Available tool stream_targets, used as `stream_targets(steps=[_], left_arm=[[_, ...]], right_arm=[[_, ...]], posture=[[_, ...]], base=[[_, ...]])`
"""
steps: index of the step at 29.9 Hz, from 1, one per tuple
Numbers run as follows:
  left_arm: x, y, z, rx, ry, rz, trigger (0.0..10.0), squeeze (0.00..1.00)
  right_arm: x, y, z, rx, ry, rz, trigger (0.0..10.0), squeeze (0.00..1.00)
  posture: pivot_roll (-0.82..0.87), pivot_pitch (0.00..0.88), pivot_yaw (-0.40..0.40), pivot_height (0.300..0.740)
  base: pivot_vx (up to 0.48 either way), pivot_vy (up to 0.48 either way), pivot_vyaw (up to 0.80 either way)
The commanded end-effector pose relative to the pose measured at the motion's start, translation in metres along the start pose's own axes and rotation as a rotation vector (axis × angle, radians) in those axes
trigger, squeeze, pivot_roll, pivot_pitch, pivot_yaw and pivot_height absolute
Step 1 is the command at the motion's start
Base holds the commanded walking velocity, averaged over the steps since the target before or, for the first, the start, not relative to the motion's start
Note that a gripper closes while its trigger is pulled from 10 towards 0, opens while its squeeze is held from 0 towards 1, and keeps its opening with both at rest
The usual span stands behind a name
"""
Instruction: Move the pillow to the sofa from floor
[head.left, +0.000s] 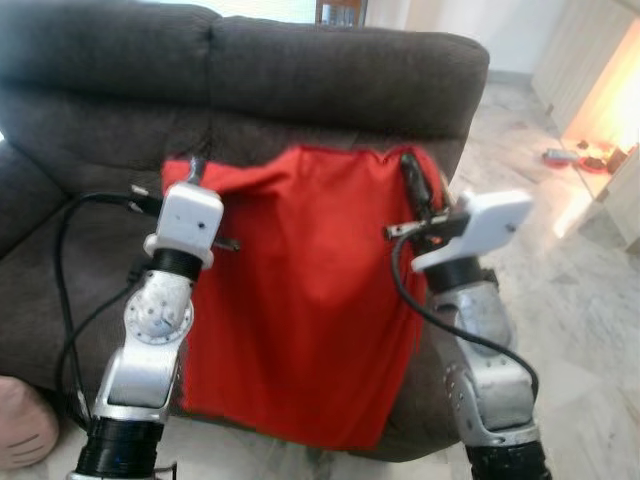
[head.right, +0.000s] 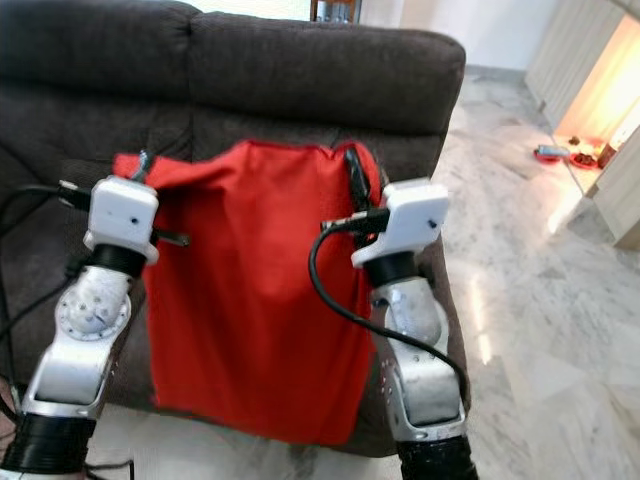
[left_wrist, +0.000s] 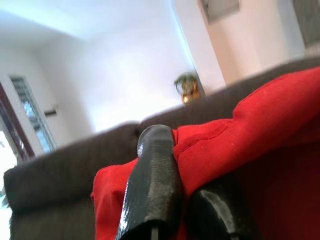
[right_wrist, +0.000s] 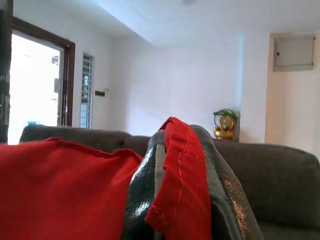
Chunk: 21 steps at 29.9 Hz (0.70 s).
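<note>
I have the red cloth (head.left: 300, 290) held up in front of the dark grey sofa (head.left: 330, 75), hanging over the seat's front edge. My left gripper (head.left: 193, 168) has its fingers clenched on the cloth's upper left corner, and my right gripper (head.left: 412, 172) pinches the upper right corner's hem. Marble floor (head.left: 560, 290) lies to the right.

Soft daylight; window (right_wrist: 35, 85) blown out, glare patch on floor (head.left: 575, 215), wrist views slightly blurred.
</note>
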<state>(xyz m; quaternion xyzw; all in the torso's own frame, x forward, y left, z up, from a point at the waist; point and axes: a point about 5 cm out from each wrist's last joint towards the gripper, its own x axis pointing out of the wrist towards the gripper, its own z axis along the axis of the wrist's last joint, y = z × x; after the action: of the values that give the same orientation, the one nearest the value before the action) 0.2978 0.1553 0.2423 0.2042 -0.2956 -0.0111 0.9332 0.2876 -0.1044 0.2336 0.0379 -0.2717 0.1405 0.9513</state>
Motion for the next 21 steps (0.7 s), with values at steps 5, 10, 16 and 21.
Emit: stream_targets(steps=[5,10,16,21], left_arm=[[0.015,0.005,0.039,-0.007,-0.173,0.033,10.0,0.00],[0.012,0.006,0.040,-0.001,-0.173,0.048,10.0,0.00],[0.006,-0.006,0.032,-0.030,-0.146,-0.022,10.0,0.00],[0.000,-0.019,0.023,-0.066,-0.098,-0.107,10.0,0.00]], right_arm=[[0.011,0.005,0.031,0.020,-0.119,0.058,10.0,0.00],[0.011,0.012,0.032,0.041,-0.106,0.117,10.0,0.00],[-0.013,0.049,0.007,0.109,0.059,0.432,10.0,0.00],[-0.027,0.054,-0.012,0.090,0.147,0.477,10.0,0.00]], posture=[[0.14,0.000,-0.064,0.740],[0.14,0.000,-0.068,0.740],[0.14,0.000,-0.071,0.740],[0.14,0.000,-0.070,0.740]], base=[[0.379,0.000,0.00],[0.382,0.000,0.00],[0.167,0.000,0.00],[0.000,0.000,0.00]])
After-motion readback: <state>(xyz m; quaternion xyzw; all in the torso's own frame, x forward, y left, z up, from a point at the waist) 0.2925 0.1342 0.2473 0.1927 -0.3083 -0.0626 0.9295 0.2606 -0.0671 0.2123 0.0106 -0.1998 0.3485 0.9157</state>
